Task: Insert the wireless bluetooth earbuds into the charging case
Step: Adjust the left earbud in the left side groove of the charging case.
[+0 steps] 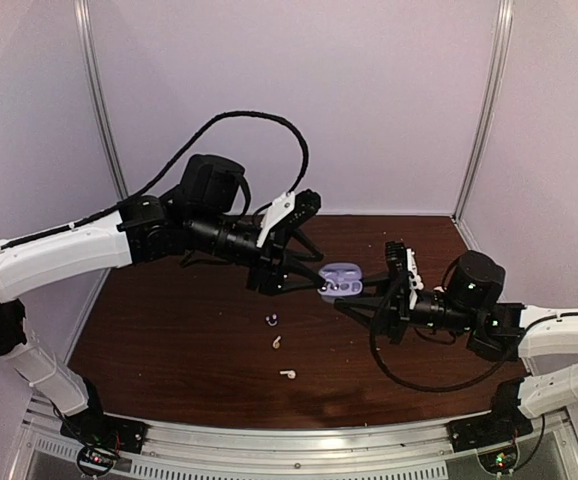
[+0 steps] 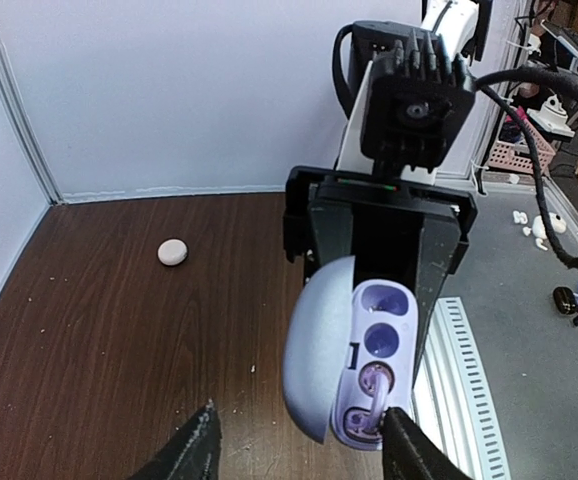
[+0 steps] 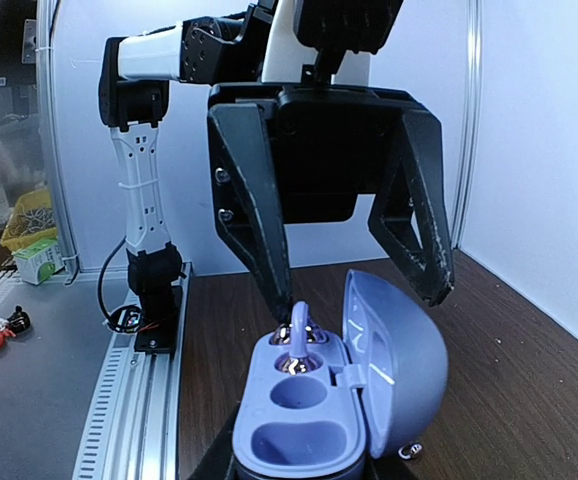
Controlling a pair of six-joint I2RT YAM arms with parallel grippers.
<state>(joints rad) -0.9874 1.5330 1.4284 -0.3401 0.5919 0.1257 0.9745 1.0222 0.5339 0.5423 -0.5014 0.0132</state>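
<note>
The lilac charging case (image 1: pixel 340 279) is held above the table with its lid open. My right gripper (image 1: pixel 357 296) is shut on its base from the right; its fingers (image 2: pixel 439 250) flank the case (image 2: pixel 374 330). A purple earbud (image 2: pixel 374 385) with a loop sits in the case's far slots, also in the right wrist view (image 3: pixel 297 335); the near slots (image 3: pixel 289 440) are empty. My left gripper (image 2: pixel 301 415) is open and holds nothing. It straddles the case, one fingertip (image 2: pixel 399 425) beside the earbud. On the table lie a purple earbud (image 1: pixel 272 320), a cream one (image 1: pixel 277 342) and a white one (image 1: pixel 287 375).
A small white oval object (image 2: pixel 172 252) lies on the brown table (image 1: pixel 169 340) near the right wall. White walls enclose the back and sides. A metal rail (image 1: pixel 299 440) runs along the near edge. The left arm (image 1: pixel 209 235) reaches across the middle.
</note>
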